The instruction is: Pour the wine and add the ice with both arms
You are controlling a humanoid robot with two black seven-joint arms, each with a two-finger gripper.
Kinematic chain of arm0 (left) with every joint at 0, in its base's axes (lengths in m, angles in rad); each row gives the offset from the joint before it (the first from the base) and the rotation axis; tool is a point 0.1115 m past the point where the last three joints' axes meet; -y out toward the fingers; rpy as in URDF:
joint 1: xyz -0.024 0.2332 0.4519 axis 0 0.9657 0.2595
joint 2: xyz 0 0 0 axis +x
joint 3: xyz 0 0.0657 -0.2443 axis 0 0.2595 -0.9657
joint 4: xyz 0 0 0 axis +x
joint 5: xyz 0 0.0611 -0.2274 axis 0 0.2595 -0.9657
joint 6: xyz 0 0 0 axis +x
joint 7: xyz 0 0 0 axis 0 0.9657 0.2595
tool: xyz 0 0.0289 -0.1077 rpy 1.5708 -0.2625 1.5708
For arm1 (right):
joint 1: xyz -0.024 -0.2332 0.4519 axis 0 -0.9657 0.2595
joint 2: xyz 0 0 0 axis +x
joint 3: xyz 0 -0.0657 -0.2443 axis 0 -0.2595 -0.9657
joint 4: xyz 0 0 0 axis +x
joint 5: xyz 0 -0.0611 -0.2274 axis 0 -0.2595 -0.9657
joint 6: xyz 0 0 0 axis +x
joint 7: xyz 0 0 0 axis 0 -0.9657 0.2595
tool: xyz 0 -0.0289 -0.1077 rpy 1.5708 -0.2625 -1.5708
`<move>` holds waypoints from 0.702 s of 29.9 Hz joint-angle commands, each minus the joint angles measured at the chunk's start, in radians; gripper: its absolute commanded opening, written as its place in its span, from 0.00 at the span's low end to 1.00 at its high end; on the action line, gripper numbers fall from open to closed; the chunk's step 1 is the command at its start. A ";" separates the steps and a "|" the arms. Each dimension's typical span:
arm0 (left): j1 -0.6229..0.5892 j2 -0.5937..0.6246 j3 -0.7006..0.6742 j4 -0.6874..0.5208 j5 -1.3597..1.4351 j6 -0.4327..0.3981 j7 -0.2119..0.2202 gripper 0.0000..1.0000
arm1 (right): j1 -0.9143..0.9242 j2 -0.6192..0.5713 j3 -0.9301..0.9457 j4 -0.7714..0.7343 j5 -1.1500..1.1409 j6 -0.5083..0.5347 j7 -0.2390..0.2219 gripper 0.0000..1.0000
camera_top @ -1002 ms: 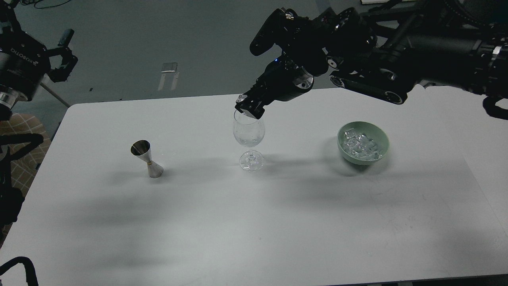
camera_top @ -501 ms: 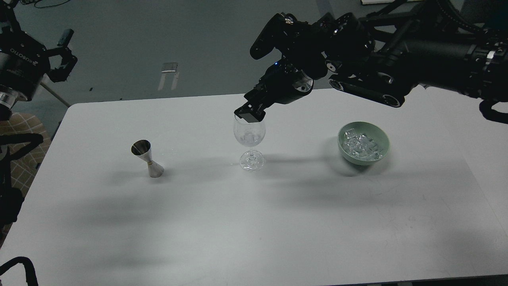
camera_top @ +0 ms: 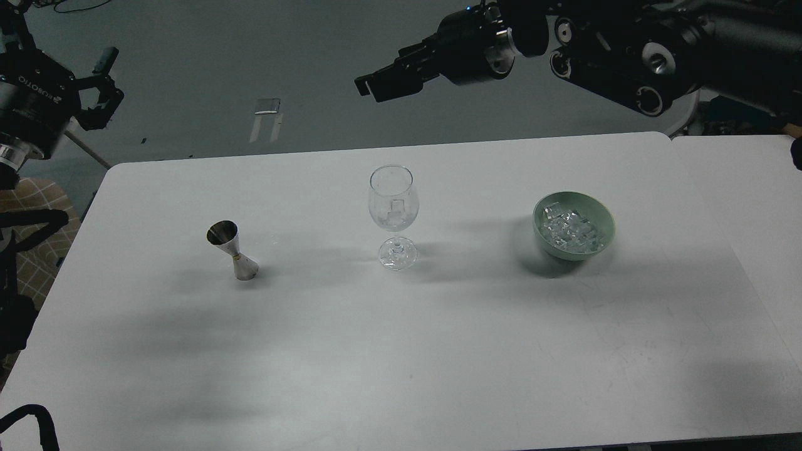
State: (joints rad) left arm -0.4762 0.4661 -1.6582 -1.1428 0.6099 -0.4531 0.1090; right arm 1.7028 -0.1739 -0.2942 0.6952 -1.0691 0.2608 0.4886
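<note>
Right gripper [camera_top: 376, 85], above the table's [camera_top: 401, 351] 12 o'clock edge: aperture indeterminate, nothing visibly held. One wine glass [camera_top: 393, 213] contains one ice cube [camera_top: 393, 218]; one bowl [camera_top: 573, 225], 3 o'clock, holds many.

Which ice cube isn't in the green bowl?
The single ice cube inside the wine glass; all the others are piled in the green bowl.

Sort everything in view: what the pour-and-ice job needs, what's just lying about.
Job:
wine glass, ice cube inside
green bowl of ice
steel jigger
right claw
left claw

Lying about:
patterned box, left of the table
</note>
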 commanded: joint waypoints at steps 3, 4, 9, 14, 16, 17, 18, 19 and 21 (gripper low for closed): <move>-0.015 -0.006 -0.009 0.015 -0.019 0.007 0.006 0.98 | -0.046 -0.018 0.073 -0.075 0.161 -0.063 0.000 1.00; -0.016 -0.007 -0.002 0.015 -0.041 0.013 0.006 0.98 | -0.061 -0.018 0.091 -0.097 0.205 -0.080 0.000 1.00; -0.019 -0.029 0.002 0.040 -0.071 0.088 0.035 0.98 | -0.141 -0.006 0.209 -0.193 0.362 -0.175 0.000 1.00; -0.024 -0.033 0.024 0.044 -0.071 0.123 0.058 0.98 | -0.239 0.034 0.389 -0.238 0.440 -0.192 0.000 1.00; -0.042 -0.033 0.075 0.047 -0.073 0.125 0.084 0.98 | -0.316 0.036 0.531 -0.238 0.503 -0.190 0.000 1.00; -0.042 -0.033 0.075 0.047 -0.073 0.125 0.084 0.98 | -0.316 0.036 0.532 -0.238 0.503 -0.190 0.000 1.00; -0.050 -0.035 0.095 0.057 -0.075 0.126 0.092 0.98 | -0.357 0.037 0.597 -0.238 0.530 -0.192 0.000 1.00; -0.059 -0.043 0.112 0.070 -0.075 0.129 0.093 0.98 | -0.394 0.040 0.651 -0.238 0.547 -0.190 0.000 1.00; -0.084 -0.063 0.136 0.096 -0.073 0.126 0.093 0.98 | -0.439 0.048 0.732 -0.235 0.554 -0.183 0.000 1.00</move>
State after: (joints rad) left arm -0.5303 0.4254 -1.5588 -1.0780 0.5362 -0.3260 0.1982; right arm 1.3339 -0.1350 0.3176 0.4564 -0.5377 0.0696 0.4887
